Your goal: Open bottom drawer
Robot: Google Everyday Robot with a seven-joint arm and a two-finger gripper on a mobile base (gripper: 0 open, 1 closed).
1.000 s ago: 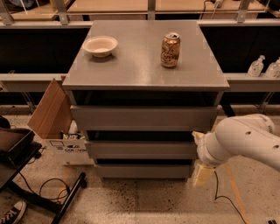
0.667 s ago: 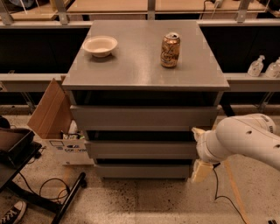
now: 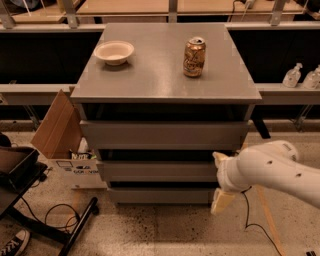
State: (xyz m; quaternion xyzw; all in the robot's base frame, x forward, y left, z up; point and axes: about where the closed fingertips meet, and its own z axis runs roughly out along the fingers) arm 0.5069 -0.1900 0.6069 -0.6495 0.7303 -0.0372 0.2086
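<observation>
Floor (image 3: 165,230): speckled pale concrete, spreading below and to the left of the gripper.
Back of room: a dark recess crossed by a grey ledge (image 3: 35,92), well above the gripper, with wooden tabletops (image 3: 125,6) beyond it.
Cabinet top (image 3: 160,75): a flat matte-grey slab, above and to the left of the gripper, carrying two things.
Arm (image 3: 280,170): white and rounded, coming in from the right edge and ending at the gripper.
Top drawer front (image 3: 165,135): the tallest and widest, above the gripper.
Middle drawer front (image 3: 160,171): left of the gripper, level with its upper finger.
Bottom drawer (image 3: 160,195): the narrowest grey front, lowest of the three and looking shut; its right end lies just left of the gripper's lower finger.
Cardboard box (image 3: 57,125): leaning flap, far left of the gripper, beside the cabinet.
Black stand (image 3: 17,175): far left at about gripper height, its leg (image 3: 77,227) angling across the floor.
Gripper (image 3: 220,180): at the right end of the lower drawers; its cream fingers (image 3: 221,201) stand apart, one tip up, one down. Whether they touch a drawer cannot be told.
Cable (image 3: 55,215): loops on the floor, low to the left.
Bowl (image 3: 114,52): pale, on the cabinet top, far up-left.
Can (image 3: 194,57): bronze, upright, on the top, above and slightly left of the gripper.
Bottles (image 3: 292,76): clear, on the ledge, up-right.
Shoe (image 3: 12,245): bottom-left corner.
</observation>
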